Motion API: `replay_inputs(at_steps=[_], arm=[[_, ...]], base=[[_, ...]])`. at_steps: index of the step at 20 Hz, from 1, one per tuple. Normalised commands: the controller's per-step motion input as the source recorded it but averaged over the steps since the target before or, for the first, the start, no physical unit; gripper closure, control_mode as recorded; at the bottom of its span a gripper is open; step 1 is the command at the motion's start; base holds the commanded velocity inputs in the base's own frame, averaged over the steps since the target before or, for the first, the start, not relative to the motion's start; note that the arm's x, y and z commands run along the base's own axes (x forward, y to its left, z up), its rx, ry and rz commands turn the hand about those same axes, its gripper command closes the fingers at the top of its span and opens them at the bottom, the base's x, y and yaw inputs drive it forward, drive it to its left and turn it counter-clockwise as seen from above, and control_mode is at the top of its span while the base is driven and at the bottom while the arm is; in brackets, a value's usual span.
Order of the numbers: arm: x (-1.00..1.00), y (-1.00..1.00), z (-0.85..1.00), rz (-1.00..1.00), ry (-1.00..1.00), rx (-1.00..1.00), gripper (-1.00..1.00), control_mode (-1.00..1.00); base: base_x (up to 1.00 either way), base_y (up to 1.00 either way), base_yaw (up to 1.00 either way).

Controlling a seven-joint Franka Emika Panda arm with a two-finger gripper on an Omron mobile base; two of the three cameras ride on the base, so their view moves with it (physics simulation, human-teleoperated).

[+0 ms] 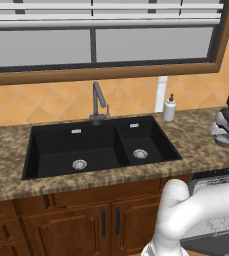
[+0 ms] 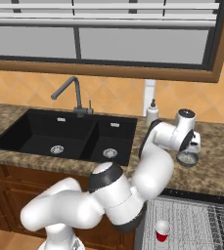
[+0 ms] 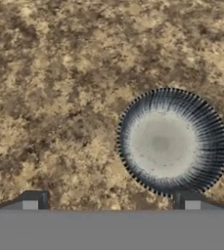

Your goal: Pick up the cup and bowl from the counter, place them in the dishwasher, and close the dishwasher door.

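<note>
The grey-blue bowl rests on the speckled counter, right of the sink. My gripper hovers just above it, pointing straight down, jaws open and empty. In the hand view the bowl lies off to the right, by the right fingertip, not centred between the two. The right base view has the gripper directly over the bowl. The red cup stands upright on the wire rack of the open dishwasher. From the left base view, the gripper and bowl sit at the right edge.
A black double sink with a grey faucet fills the counter's middle. A white soap bottle stands against the tiled wall just behind my arm. Brown cabinets run under the counter, left of the dishwasher.
</note>
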Motion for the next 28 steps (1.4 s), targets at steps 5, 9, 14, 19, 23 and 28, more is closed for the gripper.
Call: replay_inputs(at_steps=[5, 9, 14, 19, 23, 28], arm=[[0.25, -0.04, -0.24, 0.0, 0.03, 0.0, -1.0, -1.0], [0.41, -0.04, -0.29, 0.0, 0.0, 0.0, -1.0, -1.0], [0.01, -0.17, -0.12, 0.0, 0.02, 0.01, -1.0, -1.0], [0.02, -0.15, -0.05, 0.0, 0.01, 0.02, -1.0, -1.0], [0.0, 0.0, -0.12, 0.0, 0.02, 0.0, -1.0, -1.0], [0.0, 0.06, -0.45, 0.01, 0.06, 0.0, -1.0, -1.0]], base=[[0.0, 0.0, 0.0], [0.0, 0.0, 0.0], [0.0, 0.0, 0.0], [0.0, 0.0, 0.0], [0.0, 0.0, 0.0], [0.0, 0.0, 0.0]])
